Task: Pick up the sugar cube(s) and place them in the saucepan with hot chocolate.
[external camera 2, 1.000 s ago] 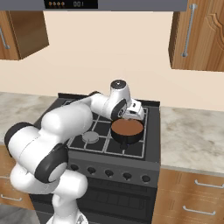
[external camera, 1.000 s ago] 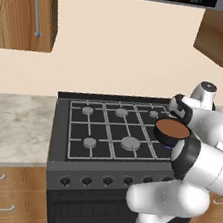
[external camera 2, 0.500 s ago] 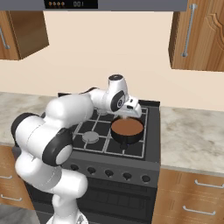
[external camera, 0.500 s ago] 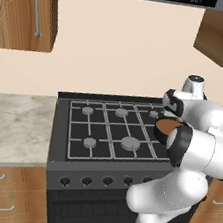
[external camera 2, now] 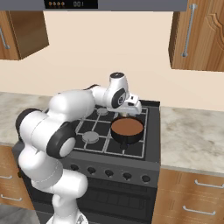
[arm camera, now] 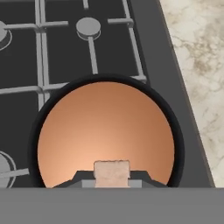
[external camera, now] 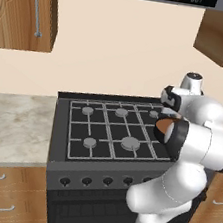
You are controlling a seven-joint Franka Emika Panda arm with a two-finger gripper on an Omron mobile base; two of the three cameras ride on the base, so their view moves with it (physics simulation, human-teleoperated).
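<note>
The claw [arm camera: 112, 181] is clenched on a sugar cube [arm camera: 112, 173], a small pale block pinched between the two dark finger tips, and it hangs directly over the saucepan with hot chocolate [arm camera: 105, 131]. In the right base view the saucepan [external camera 2: 127, 128] stands on the front right burner of the stove [external camera 2: 148, 164], close to the marble table [external camera 2: 192, 135] at that side, and the claw [external camera 2: 131, 109] is above its far rim. The cube looks light and stiff but probably crumbly, so I think a soft pinch on two flat opposite faces is enough; a hard squeeze could break its corners. The liquid below is orange-brown and smooth. In my judgement the cube is already well placed for dropping, and a low release would make less splash than a high one.
</note>
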